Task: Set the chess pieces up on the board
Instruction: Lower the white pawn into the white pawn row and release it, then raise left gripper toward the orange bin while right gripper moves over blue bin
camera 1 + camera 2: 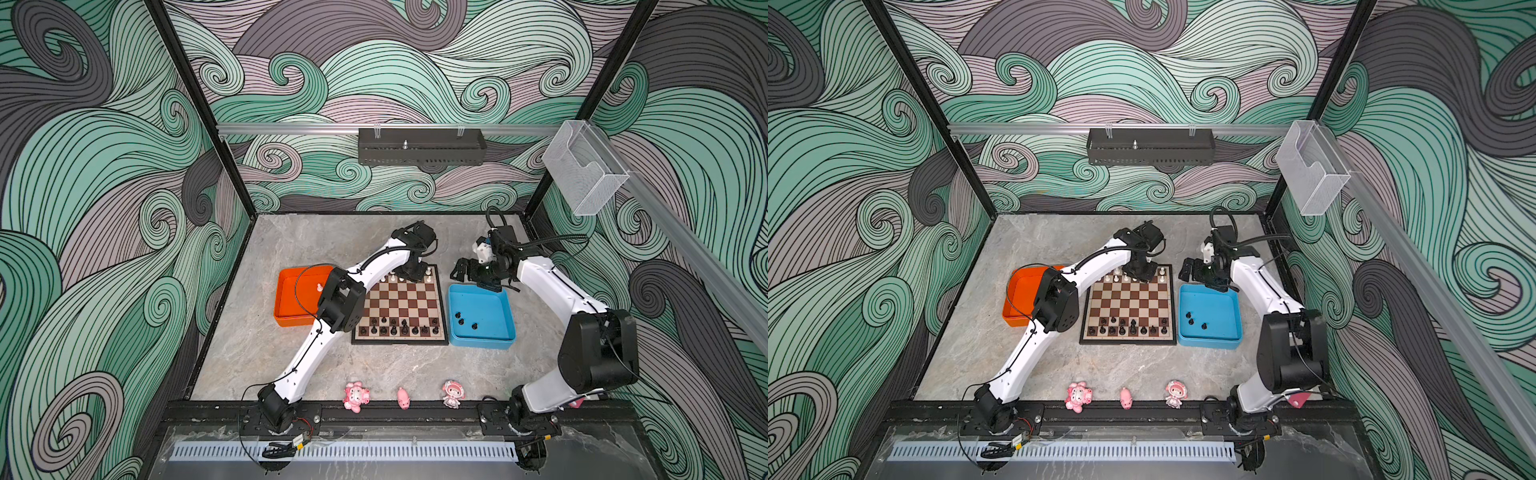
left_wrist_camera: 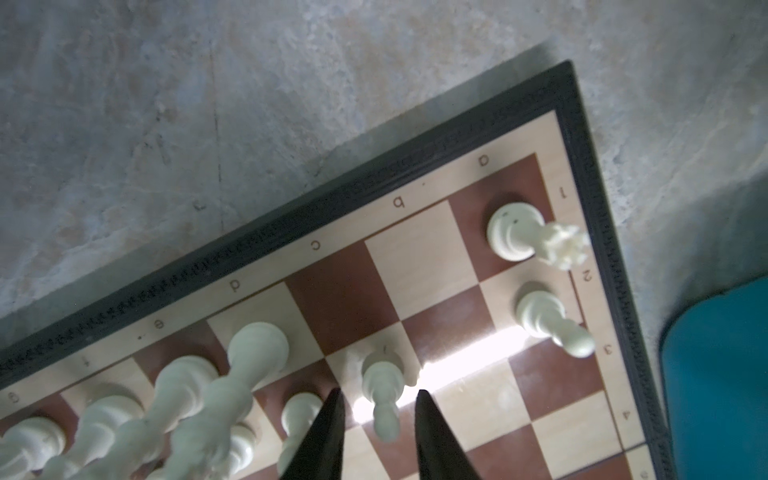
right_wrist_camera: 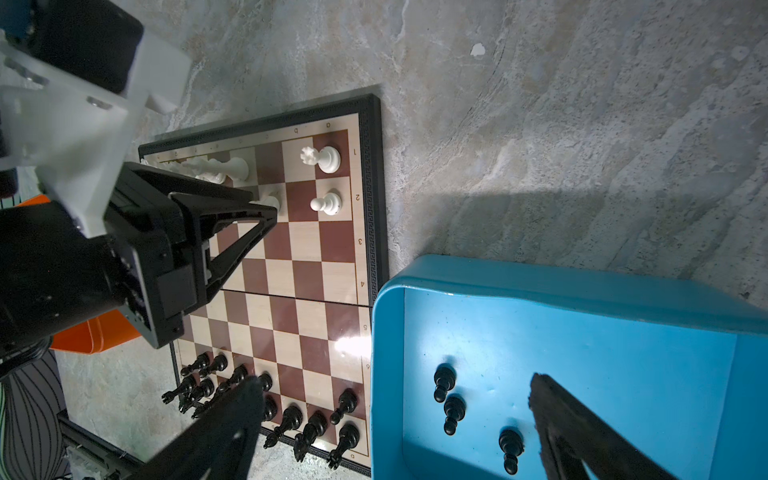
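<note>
The board (image 1: 401,341) lies mid-table, with black chess pieces (image 1: 399,328) on its near rows and white ones (image 1: 428,272) on its far rows. My left gripper (image 2: 378,392) hangs open over the far rows. A white pawn (image 2: 384,386) stands upright on a cream square between its fingers (image 2: 332,419), with a gap on each side. A white rook (image 2: 513,232) and another pawn (image 2: 544,316) stand at the board's corner. My right gripper (image 3: 395,386) is wide open and empty over the far end of the blue tray (image 3: 540,274), where three black pawns (image 3: 444,380) lie.
The orange tray (image 1: 286,291) left of the board holds one white piece (image 1: 319,287), partly behind my left arm. The blue tray (image 1: 482,343) touches the board's right side. Three pink figurines (image 1: 356,395) stand along the table's front edge.
</note>
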You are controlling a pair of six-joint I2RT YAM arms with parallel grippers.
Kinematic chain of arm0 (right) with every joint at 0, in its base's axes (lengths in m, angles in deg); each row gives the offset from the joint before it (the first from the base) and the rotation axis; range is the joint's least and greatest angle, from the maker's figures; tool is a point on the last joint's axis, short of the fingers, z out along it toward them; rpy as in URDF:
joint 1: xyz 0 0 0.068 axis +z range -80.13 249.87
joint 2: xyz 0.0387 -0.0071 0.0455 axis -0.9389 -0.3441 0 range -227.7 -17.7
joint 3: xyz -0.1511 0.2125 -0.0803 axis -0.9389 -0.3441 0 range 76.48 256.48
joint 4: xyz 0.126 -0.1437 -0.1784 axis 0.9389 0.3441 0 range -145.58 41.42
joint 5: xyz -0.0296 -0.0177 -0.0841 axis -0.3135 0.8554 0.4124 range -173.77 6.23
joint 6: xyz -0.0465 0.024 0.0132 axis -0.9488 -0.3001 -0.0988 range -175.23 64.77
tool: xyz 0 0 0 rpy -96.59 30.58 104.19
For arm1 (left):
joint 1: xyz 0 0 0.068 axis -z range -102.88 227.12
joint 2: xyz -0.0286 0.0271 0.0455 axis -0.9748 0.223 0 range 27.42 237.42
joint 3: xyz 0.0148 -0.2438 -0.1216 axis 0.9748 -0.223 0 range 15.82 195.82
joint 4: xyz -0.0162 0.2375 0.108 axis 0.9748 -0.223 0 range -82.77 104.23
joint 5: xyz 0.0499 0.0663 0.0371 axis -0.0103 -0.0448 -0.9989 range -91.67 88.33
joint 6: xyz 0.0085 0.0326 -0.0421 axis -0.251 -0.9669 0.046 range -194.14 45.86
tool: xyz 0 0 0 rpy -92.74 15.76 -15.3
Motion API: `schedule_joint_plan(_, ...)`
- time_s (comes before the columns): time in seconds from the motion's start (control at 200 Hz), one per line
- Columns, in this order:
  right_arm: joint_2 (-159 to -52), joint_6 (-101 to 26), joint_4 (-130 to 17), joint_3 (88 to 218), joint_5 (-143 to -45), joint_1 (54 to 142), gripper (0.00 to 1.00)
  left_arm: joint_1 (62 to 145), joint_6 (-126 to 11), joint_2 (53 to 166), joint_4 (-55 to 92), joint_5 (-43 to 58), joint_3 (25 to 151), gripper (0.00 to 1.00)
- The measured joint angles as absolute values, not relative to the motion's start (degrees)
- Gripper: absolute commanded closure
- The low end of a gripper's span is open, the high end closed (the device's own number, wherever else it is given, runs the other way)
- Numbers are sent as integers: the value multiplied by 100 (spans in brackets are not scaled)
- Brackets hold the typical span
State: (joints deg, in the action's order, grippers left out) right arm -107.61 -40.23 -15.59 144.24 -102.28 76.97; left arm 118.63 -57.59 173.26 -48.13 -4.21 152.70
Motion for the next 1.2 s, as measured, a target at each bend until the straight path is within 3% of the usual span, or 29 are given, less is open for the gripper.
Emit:
schedule_joint_plan(0.47,-10759,-4020,-1557,14424,-10225,7697,0,11868,-5759,16922,-4802,-408,15270,65)
schedule_joint_plan(0.66,-10691,-3999,-1531,14424,-10149,7697,0,11868,-5763,16478,-4809,-461,15268,48)
schedule_joint_plan(0.831,-10472,-3970,-1441,14418,-9913,7686,0,11868,-5743,15984,-4888,-721,15209,15)
schedule_joint_plan(0.896,-10370,-3966,-1417,14385,-9874,7666,0,11866,-5752,15783,-4980,-880,15193,7)
schedule_joint_plan(1.036,-10247,-3981,-1260,14202,-9797,7638,3,11761,-5735,15269,-5240,-1031,15023,4)
schedule_joint_plan(1.201,-10193,-4012,-1063,13712,-9683,7662,11,11247,-5743,14211,-5187,-1025,13762,4)
